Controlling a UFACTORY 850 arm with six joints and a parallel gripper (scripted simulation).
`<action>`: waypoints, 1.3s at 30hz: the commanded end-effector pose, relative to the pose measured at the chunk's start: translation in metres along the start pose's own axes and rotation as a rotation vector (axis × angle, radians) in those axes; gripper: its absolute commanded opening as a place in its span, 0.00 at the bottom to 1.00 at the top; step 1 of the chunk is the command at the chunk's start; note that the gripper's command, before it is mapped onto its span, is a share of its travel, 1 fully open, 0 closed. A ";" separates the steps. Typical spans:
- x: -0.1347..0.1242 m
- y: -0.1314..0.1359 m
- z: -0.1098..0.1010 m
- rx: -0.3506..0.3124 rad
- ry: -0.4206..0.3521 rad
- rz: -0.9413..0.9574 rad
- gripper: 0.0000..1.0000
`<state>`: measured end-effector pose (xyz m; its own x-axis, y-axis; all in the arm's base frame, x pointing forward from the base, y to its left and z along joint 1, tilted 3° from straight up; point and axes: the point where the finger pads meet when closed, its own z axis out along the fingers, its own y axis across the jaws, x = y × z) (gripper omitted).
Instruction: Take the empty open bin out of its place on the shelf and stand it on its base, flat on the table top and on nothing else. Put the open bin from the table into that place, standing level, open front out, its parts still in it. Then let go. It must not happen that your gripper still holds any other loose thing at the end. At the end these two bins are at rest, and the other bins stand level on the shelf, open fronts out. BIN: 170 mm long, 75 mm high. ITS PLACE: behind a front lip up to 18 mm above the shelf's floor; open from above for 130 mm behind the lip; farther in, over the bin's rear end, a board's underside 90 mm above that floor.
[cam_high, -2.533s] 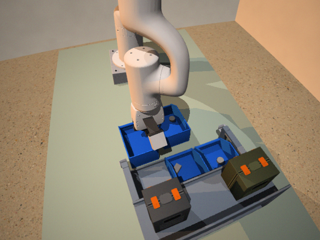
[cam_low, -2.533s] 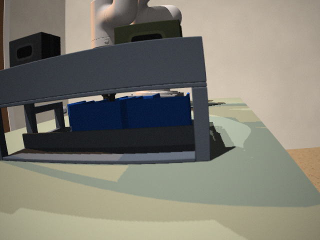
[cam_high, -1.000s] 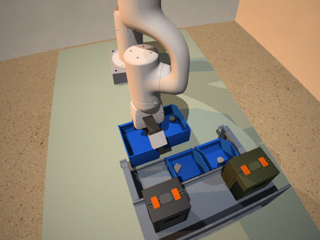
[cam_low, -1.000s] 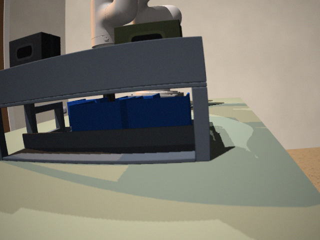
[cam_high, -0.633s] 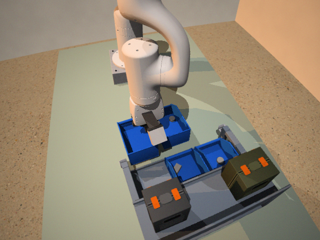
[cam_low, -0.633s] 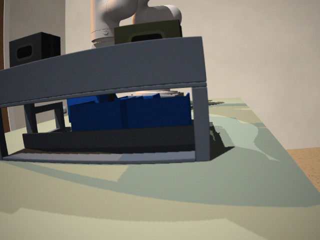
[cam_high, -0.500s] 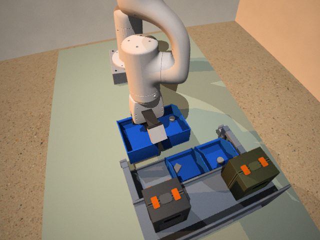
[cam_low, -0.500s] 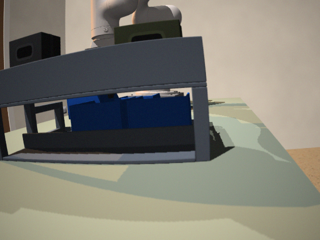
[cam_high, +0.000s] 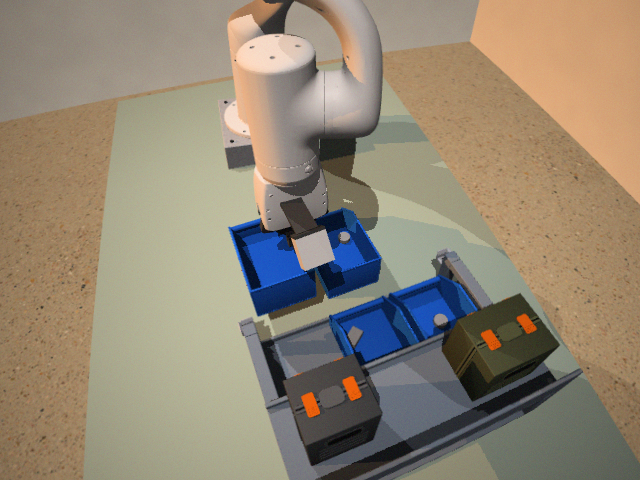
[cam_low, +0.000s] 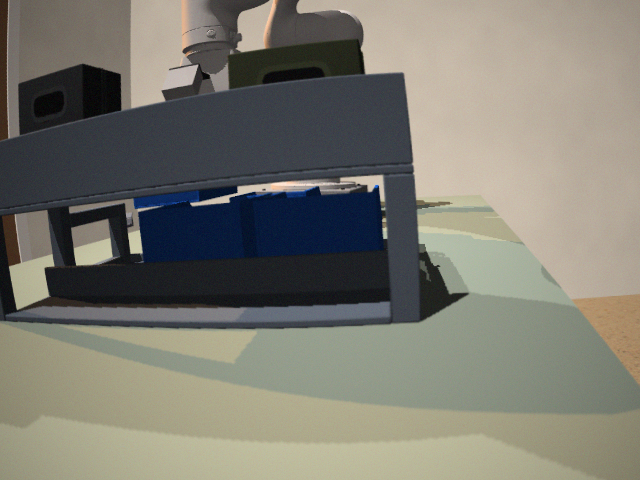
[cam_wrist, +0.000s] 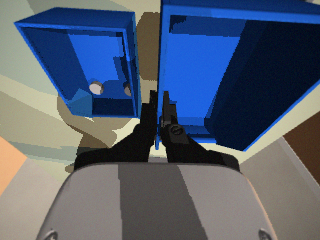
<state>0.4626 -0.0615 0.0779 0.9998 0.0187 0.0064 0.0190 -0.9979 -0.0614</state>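
Observation:
The empty blue bin (cam_high: 273, 266) hangs a little above the table, in front of the shelf. My gripper (cam_high: 303, 238) is shut on its thin side wall; the wrist view shows the fingers pinching that wall's rim, with the bin's empty inside (cam_wrist: 220, 75) to the right. The other blue bin (cam_high: 348, 253) stands on the table right beside it, with a round grey part (cam_high: 343, 237) inside; it also shows in the wrist view (cam_wrist: 95, 65). The left place on the shelf (cam_high: 297, 346) holds no bin.
Two blue bins with parts (cam_high: 373, 330) (cam_high: 435, 310) stand side by side in the shelf. A dark grey case (cam_high: 333, 413) and an olive case (cam_high: 498, 343) stand on the shelf's upper board. The arm's base (cam_high: 235, 134) is behind the bins.

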 end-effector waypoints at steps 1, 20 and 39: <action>0.001 0.000 -0.009 -0.001 0.001 0.000 0.00; 0.001 0.000 -0.012 -0.001 0.001 0.000 0.00; -0.005 -0.054 -0.012 -0.001 0.001 0.000 0.00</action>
<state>0.4587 -0.0334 0.0908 0.9998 0.0189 0.0063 0.0193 -0.9979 -0.0620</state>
